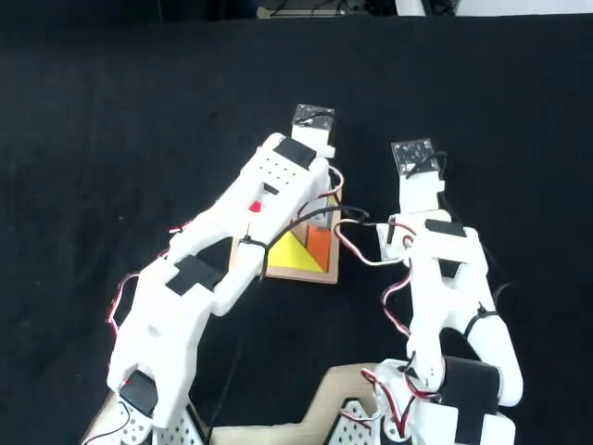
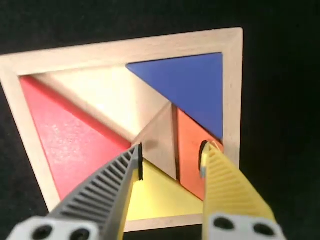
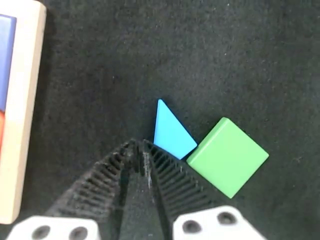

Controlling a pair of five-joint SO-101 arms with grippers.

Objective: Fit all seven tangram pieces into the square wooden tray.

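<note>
The square wooden tray [image 2: 233, 100] holds a large red triangle [image 2: 65, 140], a dark blue triangle [image 2: 187, 85], an orange piece [image 2: 190, 155] and a yellow piece [image 2: 160, 195]. Bare wood-coloured areas [image 2: 110, 95] lie between them. My left gripper [image 2: 170, 160] hangs open just above the tray's middle, its fingers either side of a small wood-coloured triangle. On the black cloth beside the tray lie a light blue triangle [image 3: 170, 132] and a green square [image 3: 227, 156], touching at a corner. My right gripper [image 3: 140, 150] is shut and empty, its tips just short of the light blue triangle.
In the high view the tray [image 1: 320, 276] sits mid-table under the left arm [image 1: 250, 213], and the right arm [image 1: 435, 269] stands to its right. Black cloth covers the table, with open room at the back and left.
</note>
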